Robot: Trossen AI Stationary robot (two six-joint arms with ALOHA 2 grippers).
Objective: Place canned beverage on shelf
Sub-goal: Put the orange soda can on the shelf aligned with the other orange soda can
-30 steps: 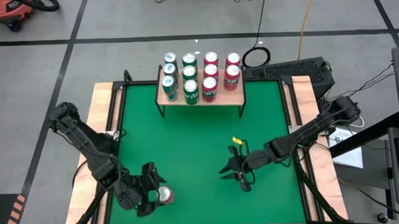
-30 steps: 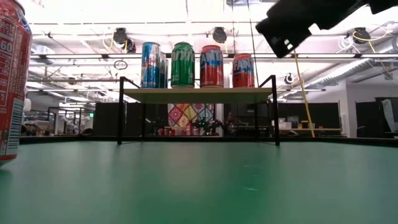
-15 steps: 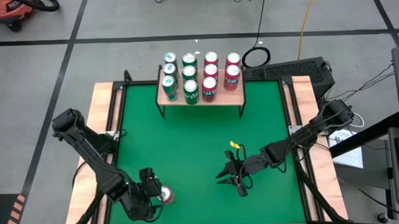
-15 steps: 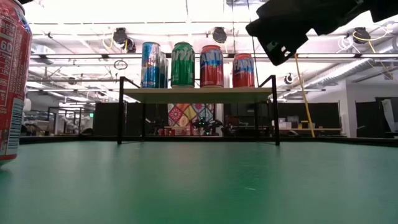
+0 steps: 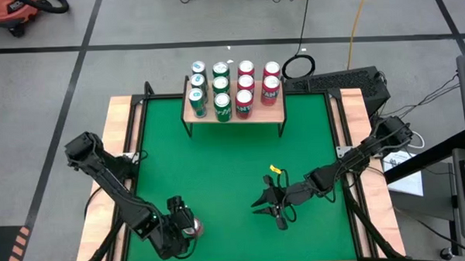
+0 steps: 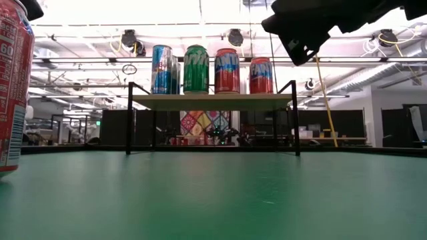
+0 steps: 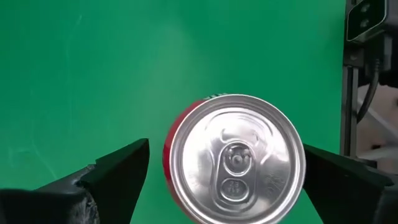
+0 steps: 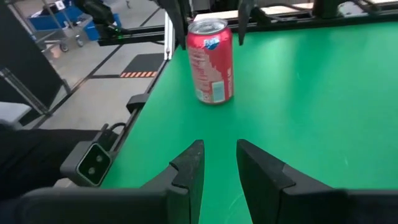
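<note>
A red can (image 5: 192, 227) stood upright on the green worktop (image 5: 218, 170), close to its near edge on the left side. The left claw (image 7: 225, 163) hung above it, fingers (image 7: 118, 171) spread wide to either side of the silver lid, with a gap showing between the left finger and the can's rim. In the high view that claw (image 5: 183, 224) sat just left of the can, hiding part of it.

The right claw (image 5: 268, 207) hovered over the worktop's middle-right, well apart from the can and pointed toward it. Its fingers (image 8: 189, 165) stood a narrow gap apart with nothing between them.

The shelf (image 5: 233, 115) stood at the far edge of the worktop, well away from both arms. On its plank top were eleven cans (image 5: 232, 88): blue and green ones to the left, red ones to the right. In the low view the red can (image 6: 13, 87) showed large at the left edge, the shelf (image 6: 212, 101) far behind it.
</note>
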